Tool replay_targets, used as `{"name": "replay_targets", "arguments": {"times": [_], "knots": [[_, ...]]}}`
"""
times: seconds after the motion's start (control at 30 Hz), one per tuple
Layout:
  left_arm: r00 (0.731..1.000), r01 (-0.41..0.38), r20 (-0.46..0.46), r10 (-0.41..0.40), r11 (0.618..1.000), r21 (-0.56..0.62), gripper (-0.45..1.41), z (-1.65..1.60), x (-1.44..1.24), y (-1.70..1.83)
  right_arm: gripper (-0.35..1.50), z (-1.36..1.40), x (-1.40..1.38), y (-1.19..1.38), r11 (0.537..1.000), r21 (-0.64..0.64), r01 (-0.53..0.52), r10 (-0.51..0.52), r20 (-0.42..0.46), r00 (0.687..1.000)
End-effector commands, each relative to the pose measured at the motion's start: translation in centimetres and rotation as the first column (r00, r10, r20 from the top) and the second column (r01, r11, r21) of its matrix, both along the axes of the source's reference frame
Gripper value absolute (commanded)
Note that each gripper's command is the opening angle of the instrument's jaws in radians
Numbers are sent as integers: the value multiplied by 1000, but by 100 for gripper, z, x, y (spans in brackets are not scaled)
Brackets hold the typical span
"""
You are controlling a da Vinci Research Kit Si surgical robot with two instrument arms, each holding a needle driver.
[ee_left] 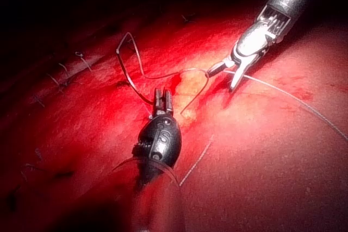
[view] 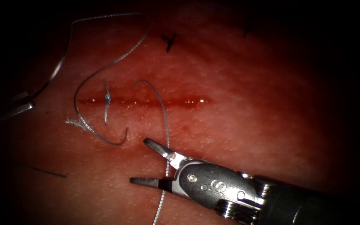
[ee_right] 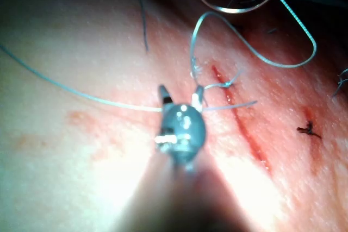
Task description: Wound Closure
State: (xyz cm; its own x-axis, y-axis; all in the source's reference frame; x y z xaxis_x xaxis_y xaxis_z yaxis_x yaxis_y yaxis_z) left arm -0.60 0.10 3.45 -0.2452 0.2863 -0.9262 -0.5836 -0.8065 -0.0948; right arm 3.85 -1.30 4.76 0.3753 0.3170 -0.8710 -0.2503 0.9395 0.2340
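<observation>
At the lower right of the endoscope frame we see the right tool (view: pixel 138 161) with its jaws wide apart and gripping nothing. The thread (view: pixel 163 112) runs down through the gap between them without being clamped, and the right wrist view shows the same open jaws (ee_right: pixel 180 91) with thread crossing just behind the tips. At the far left edge, dimly lit, the left tool (view: pixel 15 107) has its jaws closed on one end of the needle (view: pixel 57 68). The needle curves up toward the upper right, clear of the tissue (view: pixel 251 104) and left of the cut (view: pixel 146 101). In the left wrist view that tool's jaws (ee_left: pixel 162 97) look closed too, with the right tool (ee_left: pixel 221 80) spread open beyond it. From the needle the thread loops across the top of the frame, swings down left of the cut and ends in a hook below it. A stitch (view: pixel 107 98) crosses the cut's left end. The strand through the right tool's jaws rises from the tissue just above the cut's middle. Red fluid (view: pixel 188 101) glistens along the cut, and a dark old stitch (view: pixel 169 41) sits above it.
</observation>
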Motion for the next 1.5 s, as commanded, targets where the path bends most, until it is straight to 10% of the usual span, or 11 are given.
{"name": "replay_targets", "arguments": {"times": [0.03, 0.53, 0.63, 1.5], "knots": [[1000, 2, 1, -2, 1000, -2, -45, 5, -5, 3, 121, 11, 10, 12, 1000, -3, -1, 1, 3, 1000], [1000, 7, -6, -7, 1000, -2, -45, 4, -6, 2, 79, 81, 70, 26, 999, -8, 38, -37, 89, 995], [1000, 6, -6, -7, 1000, -2, -45, 4, -6, 2, -35, 88, 65, 18, 998, -14, 57, -56, 75, 996], [1000, 7, -7, -7, 1000, -2, -45, 4, -5, 1, -35, -89, 38, -112, 990, -23, 139, -139, -12, 990]]}}
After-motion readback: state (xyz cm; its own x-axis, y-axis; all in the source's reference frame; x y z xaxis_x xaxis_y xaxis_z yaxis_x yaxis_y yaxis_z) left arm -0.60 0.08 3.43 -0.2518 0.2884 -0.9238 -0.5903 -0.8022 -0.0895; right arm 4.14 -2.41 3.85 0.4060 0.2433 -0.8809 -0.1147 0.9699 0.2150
